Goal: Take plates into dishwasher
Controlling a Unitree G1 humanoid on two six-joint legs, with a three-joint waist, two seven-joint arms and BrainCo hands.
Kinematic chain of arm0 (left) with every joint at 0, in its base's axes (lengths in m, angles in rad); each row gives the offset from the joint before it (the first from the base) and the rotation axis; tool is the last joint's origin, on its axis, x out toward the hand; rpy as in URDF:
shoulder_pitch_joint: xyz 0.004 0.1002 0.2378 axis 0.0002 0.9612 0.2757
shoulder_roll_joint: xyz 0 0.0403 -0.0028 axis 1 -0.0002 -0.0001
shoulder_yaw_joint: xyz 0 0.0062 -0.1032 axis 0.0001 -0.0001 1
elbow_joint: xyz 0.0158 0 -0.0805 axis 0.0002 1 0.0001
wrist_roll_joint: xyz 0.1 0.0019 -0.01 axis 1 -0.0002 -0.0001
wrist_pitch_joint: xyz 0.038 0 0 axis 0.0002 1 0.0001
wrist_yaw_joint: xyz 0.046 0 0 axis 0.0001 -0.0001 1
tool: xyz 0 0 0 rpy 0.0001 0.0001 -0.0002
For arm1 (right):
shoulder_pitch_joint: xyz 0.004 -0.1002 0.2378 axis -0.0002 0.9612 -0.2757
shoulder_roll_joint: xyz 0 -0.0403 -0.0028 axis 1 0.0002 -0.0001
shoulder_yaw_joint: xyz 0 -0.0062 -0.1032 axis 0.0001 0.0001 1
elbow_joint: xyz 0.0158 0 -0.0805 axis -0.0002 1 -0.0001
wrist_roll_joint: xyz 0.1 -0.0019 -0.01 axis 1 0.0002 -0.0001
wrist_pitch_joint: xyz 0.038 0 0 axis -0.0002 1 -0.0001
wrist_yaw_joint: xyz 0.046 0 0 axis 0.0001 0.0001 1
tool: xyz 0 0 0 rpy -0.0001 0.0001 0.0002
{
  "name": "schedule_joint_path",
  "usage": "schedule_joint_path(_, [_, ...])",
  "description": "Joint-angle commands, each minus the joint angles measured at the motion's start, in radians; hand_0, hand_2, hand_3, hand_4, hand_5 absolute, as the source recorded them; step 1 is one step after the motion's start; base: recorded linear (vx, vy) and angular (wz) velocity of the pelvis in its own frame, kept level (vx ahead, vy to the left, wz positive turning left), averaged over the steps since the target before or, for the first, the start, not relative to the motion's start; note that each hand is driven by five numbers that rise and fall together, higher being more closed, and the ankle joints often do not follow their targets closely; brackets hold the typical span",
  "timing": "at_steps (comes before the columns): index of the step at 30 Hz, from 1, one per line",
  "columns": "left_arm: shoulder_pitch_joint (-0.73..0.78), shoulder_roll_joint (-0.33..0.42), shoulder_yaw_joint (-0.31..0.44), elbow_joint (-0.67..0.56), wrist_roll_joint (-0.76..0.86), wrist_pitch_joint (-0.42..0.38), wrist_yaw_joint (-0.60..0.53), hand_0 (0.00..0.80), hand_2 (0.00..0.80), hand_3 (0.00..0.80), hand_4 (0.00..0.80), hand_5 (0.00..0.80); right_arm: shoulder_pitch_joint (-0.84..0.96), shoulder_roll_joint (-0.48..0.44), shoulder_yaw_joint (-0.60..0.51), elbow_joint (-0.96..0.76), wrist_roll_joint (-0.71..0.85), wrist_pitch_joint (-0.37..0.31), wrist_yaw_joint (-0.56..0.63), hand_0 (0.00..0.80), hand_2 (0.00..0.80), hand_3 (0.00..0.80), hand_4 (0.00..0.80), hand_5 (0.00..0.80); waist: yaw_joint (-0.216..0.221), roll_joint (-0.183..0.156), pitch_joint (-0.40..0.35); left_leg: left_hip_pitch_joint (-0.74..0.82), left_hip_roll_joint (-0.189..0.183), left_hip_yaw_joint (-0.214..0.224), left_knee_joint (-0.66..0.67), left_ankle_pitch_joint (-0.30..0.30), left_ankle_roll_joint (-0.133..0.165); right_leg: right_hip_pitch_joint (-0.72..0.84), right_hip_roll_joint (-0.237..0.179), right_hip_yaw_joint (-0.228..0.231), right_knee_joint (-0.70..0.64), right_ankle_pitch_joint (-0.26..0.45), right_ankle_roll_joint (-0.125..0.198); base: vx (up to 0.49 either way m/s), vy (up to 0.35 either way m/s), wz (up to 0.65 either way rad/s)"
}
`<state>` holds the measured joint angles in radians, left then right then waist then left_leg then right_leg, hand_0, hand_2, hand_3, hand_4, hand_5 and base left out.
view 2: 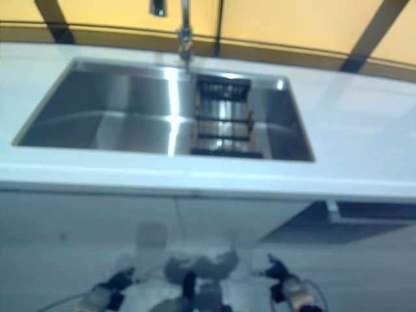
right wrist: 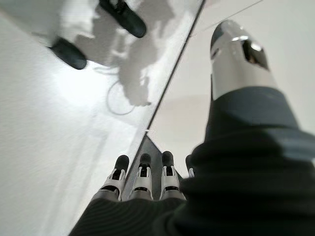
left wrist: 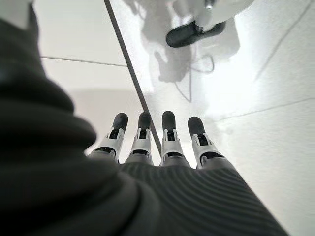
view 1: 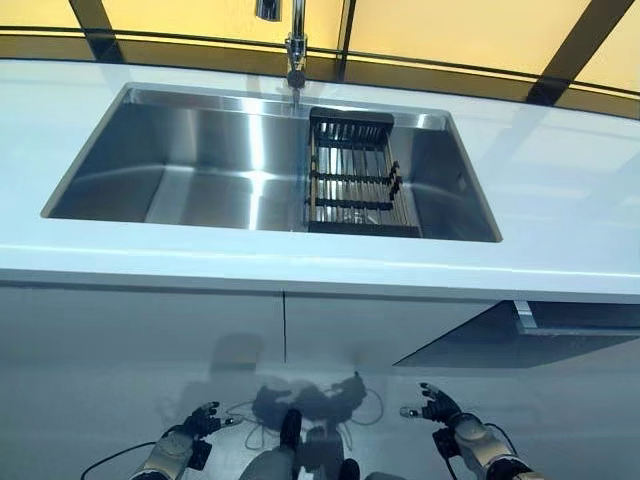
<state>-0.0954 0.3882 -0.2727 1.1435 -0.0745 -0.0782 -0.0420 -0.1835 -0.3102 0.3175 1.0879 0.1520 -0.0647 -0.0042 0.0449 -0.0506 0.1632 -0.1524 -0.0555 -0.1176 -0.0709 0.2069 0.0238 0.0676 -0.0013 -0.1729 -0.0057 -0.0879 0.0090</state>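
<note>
Hanging low by the floor, left hand [left wrist: 162, 147] and right hand [right wrist: 142, 182], both with fingers straight and holding nothing, well below the white counter [view 1: 560, 190]. Not seeing any plates anywhere: only a dark rack [view 1: 352, 172] sitting in the steel sink [view 1: 180, 160], with the dishwasher door [view 1: 520, 335] shut low on the right. Risking a grab at nothing, or bumping that closed door while lifting the right hand.
</note>
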Motion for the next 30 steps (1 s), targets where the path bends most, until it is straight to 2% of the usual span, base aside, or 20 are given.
schedule_joint_path(1, [-0.005, -0.025, 0.037, 0.000, -0.001, -0.021, -0.003, 0.000, 0.000, 0.000, 0.000, 0.000, 0.009, -0.058, -0.061, -0.044, 0.029, -0.007, 0.003, 0.000, 0.000, 0.000, 0.000, 0.000, 0.003, -0.001, 0.021, -0.020, 0.036, 0.079, -0.016, -0.106, -0.027, 0.012, 0.049, 0.008, 0.079, -0.033, -0.076, -0.436, -0.169, 0.07])
schedule_joint_path(4, [0.012, -0.039, 0.044, 0.018, 0.008, -0.012, -0.023, 0.000, 0.000, 0.000, 0.000, 0.000, 0.031, -0.062, -0.079, -0.024, 0.003, 0.005, 0.025, 0.000, 0.000, 0.000, 0.000, 0.000, -0.017, 0.012, 0.022, 0.021, 0.051, 0.153, -0.016, -0.115, -0.035, 0.044, 0.048, 0.008, 0.028, -0.011, -0.081, -0.331, -0.079, 0.12])
schedule_joint_path(5, [0.016, -0.043, 0.046, 0.025, 0.009, -0.015, -0.027, 0.000, 0.000, 0.000, 0.000, 0.000, 0.037, -0.062, -0.080, -0.015, -0.003, 0.010, 0.033, 0.000, 0.000, 0.000, 0.000, 0.000, -0.016, 0.009, 0.022, 0.025, 0.044, 0.158, 0.035, -0.141, -0.029, 0.051, 0.040, 0.010, 0.010, -0.004, -0.082, -0.298, -0.026, 0.31])
schedule_joint_path(7, [0.025, -0.054, 0.058, 0.035, -0.002, -0.024, -0.028, 0.000, 0.000, 0.000, 0.000, 0.000, 0.048, -0.061, -0.078, 0.009, -0.023, 0.014, 0.045, 0.000, 0.000, 0.000, 0.000, 0.000, -0.008, 0.000, 0.017, 0.021, 0.025, 0.137, 0.194, -0.224, -0.005, 0.057, 0.023, 0.022, -0.019, 0.016, -0.085, -0.230, 0.003, 0.25])
schedule_joint_path(8, [0.028, -0.057, 0.061, 0.035, -0.005, -0.024, -0.028, 0.000, 0.000, 0.000, 0.000, 0.000, 0.051, -0.060, -0.080, 0.015, -0.026, 0.013, 0.047, 0.000, 0.000, 0.000, 0.000, 0.000, -0.005, -0.001, 0.015, 0.022, 0.021, 0.133, 0.227, -0.245, 0.001, 0.059, 0.020, 0.025, -0.026, 0.021, -0.084, -0.218, 0.046, 0.02])
schedule_joint_path(9, [0.034, -0.063, 0.070, 0.037, -0.009, -0.023, -0.026, 0.000, 0.000, 0.000, 0.000, 0.000, 0.058, -0.057, -0.084, 0.032, -0.028, 0.018, 0.050, 0.000, 0.000, 0.000, 0.000, 0.000, 0.001, -0.004, 0.009, 0.027, 0.010, 0.123, 0.332, -0.296, 0.019, 0.065, 0.015, 0.038, -0.048, 0.039, -0.079, -0.186, 0.089, -0.04])
schedule_joint_path(11, [0.039, -0.073, 0.084, 0.043, -0.006, -0.017, -0.027, 0.000, 0.000, 0.000, 0.000, 0.000, 0.069, -0.045, -0.098, 0.063, -0.050, 0.016, 0.047, 0.000, 0.000, 0.000, 0.000, 0.000, 0.001, -0.002, -0.012, 0.062, 0.004, 0.126, 0.393, -0.338, 0.036, 0.059, 0.013, 0.055, -0.060, 0.052, -0.067, -0.192, 0.141, -0.07])
schedule_joint_path(13, [0.041, -0.078, 0.093, 0.053, -0.005, -0.024, -0.030, 0.000, 0.000, 0.000, 0.000, 0.000, 0.077, -0.040, -0.108, 0.082, -0.061, 0.013, 0.045, 0.000, 0.000, 0.000, 0.000, 0.000, -0.001, 0.002, -0.024, 0.077, 0.006, 0.125, 0.429, -0.339, 0.037, 0.054, 0.016, 0.071, -0.070, 0.058, -0.063, -0.164, 0.148, -0.04])
schedule_joint_path(16, [0.041, -0.089, 0.112, 0.074, -0.003, -0.043, -0.041, 0.000, 0.000, 0.000, 0.000, 0.000, 0.094, -0.041, -0.136, 0.102, -0.091, 0.023, 0.037, 0.000, 0.000, 0.000, 0.000, 0.000, -0.005, 0.012, -0.058, 0.125, 0.019, 0.115, 0.464, -0.311, 0.016, 0.035, 0.021, 0.088, -0.082, 0.069, -0.060, -0.222, 0.241, -0.03])
schedule_joint_path(18, [0.039, -0.093, 0.112, 0.077, -0.006, -0.056, -0.047, 0.000, 0.000, 0.000, 0.000, 0.000, 0.098, -0.047, -0.149, 0.114, -0.106, 0.023, 0.034, 0.000, 0.000, 0.000, 0.000, 0.000, -0.005, 0.017, -0.070, 0.159, 0.029, 0.114, 0.443, -0.306, 0.007, 0.017, 0.018, 0.088, -0.082, 0.076, -0.054, -0.215, 0.296, -0.15])
schedule_joint_path(20, [0.039, -0.092, 0.107, 0.080, -0.009, -0.080, -0.057, 0.000, 0.000, 0.000, 0.000, 0.000, 0.101, -0.054, -0.159, 0.124, -0.109, 0.025, 0.027, 0.000, 0.000, 0.000, 0.000, 0.000, -0.003, 0.024, -0.085, 0.219, 0.033, 0.113, 0.358, -0.326, 0.005, -0.010, 0.007, 0.083, -0.082, 0.092, -0.037, -0.243, 0.399, -0.09])
schedule_joint_path(23, [0.027, -0.088, 0.085, 0.072, -0.001, -0.101, -0.065, 0.000, 0.000, 0.000, 0.000, 0.000, 0.091, -0.055, -0.172, 0.141, -0.091, 0.021, 0.006, 0.000, 0.000, 0.000, 0.000, 0.000, -0.007, 0.036, -0.085, 0.293, 0.034, 0.131, 0.193, -0.396, 0.030, -0.066, -0.021, 0.067, -0.082, 0.141, 0.008, -0.333, 0.501, 0.23])
schedule_joint_path(24, [0.024, -0.084, 0.078, 0.069, 0.008, -0.104, -0.067, 0.000, 0.000, 0.000, 0.000, 0.000, 0.089, -0.053, -0.173, 0.141, -0.088, 0.020, 0.003, 0.000, 0.000, 0.000, 0.000, 0.000, -0.008, 0.039, -0.080, 0.303, 0.030, 0.137, 0.158, -0.400, 0.039, -0.081, -0.033, 0.064, -0.082, 0.161, 0.027, -0.395, 0.572, -0.03])
schedule_joint_path(26, [0.016, -0.076, 0.054, 0.066, 0.015, -0.101, -0.059, 0.000, 0.000, 0.000, 0.000, 0.000, 0.089, -0.045, -0.173, 0.130, -0.085, 0.012, -0.006, 0.000, 0.000, 0.000, 0.000, 0.000, -0.013, 0.041, -0.065, 0.306, 0.019, 0.145, 0.108, -0.388, 0.059, -0.117, -0.058, 0.065, -0.082, 0.206, 0.068, -0.409, 0.541, -0.06])
schedule_joint_path(28, [0.006, -0.060, 0.036, 0.063, 0.026, -0.082, -0.052, 0.000, 0.000, 0.000, 0.000, 0.000, 0.086, -0.039, -0.175, 0.118, -0.074, 0.010, -0.003, 0.000, 0.000, 0.000, 0.000, 0.000, -0.005, 0.037, -0.047, 0.286, -0.003, 0.132, 0.092, -0.375, 0.079, -0.147, -0.080, 0.065, -0.082, 0.246, 0.087, -0.386, 0.413, -0.01])
schedule_joint_path(30, [0.002, -0.052, 0.033, 0.067, 0.031, -0.077, -0.047, 0.000, 0.000, 0.000, 0.000, 0.000, 0.084, -0.033, -0.179, 0.116, -0.077, 0.000, 0.004, 0.000, 0.000, 0.000, 0.000, 0.000, 0.001, 0.038, -0.037, 0.273, -0.010, 0.129, 0.074, -0.355, 0.087, -0.164, -0.088, 0.054, -0.082, 0.261, 0.094, -0.346, 0.306, 0.03])
